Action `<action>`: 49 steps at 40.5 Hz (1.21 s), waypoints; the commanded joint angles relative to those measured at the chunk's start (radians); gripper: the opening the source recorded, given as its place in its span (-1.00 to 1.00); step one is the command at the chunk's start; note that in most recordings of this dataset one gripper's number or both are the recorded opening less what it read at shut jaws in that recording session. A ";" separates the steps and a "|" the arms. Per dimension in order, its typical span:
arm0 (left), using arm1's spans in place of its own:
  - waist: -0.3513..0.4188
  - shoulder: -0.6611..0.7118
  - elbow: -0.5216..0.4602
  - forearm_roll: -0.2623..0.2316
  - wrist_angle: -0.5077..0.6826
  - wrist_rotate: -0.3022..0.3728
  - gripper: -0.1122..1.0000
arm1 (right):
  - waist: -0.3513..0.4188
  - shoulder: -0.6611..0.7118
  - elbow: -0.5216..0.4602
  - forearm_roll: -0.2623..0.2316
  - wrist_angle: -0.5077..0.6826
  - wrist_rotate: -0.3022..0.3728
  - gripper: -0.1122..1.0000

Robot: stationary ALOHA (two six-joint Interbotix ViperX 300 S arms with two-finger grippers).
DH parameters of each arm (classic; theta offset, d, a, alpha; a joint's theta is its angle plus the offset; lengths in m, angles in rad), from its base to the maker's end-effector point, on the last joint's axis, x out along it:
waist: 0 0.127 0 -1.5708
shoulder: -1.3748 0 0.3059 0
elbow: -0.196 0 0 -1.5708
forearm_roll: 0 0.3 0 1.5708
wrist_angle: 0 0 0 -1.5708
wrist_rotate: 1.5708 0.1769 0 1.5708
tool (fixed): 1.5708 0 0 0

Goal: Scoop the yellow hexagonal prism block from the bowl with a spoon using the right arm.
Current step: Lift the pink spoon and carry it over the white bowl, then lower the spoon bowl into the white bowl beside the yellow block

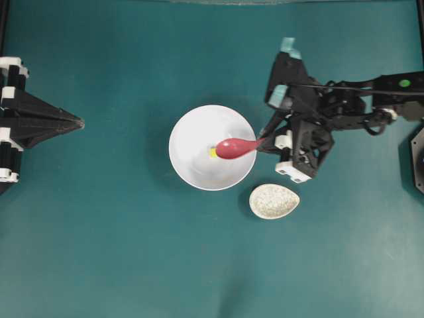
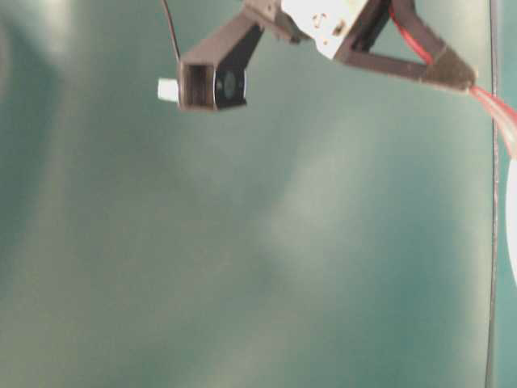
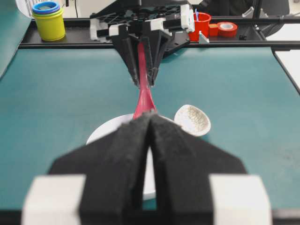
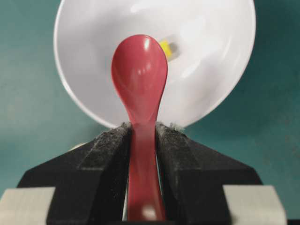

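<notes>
The white bowl [image 1: 199, 136] sits mid-table, and the tiny yellow hexagonal prism block [image 1: 213, 152] lies inside it near the centre. The pink-red spoon [image 1: 235, 148] reaches over the bowl from the right, its scoop right beside the block. My right gripper [image 1: 262, 143] is shut on the spoon's handle. In the right wrist view the spoon [image 4: 139, 75] hangs before the bowl [image 4: 211, 56], the block [image 4: 165, 48] just right of the scoop, the right gripper [image 4: 142, 127] clamping the handle. My left gripper [image 1: 81, 122] rests shut at the left edge, far from the bowl; its pads meet at the left gripper's tip [image 3: 151, 116].
A speckled beige spoon rest [image 1: 273, 201] lies just below-right of the bowl. Beyond the table's far edge in the left wrist view stand a yellow tub [image 3: 48, 21], a red cup [image 3: 200, 26] and a tape roll [image 3: 228, 29].
</notes>
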 commanded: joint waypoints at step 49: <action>0.002 0.008 -0.025 0.005 -0.005 0.006 -0.81 | -0.038 0.189 -0.155 -0.040 0.190 0.020 -0.38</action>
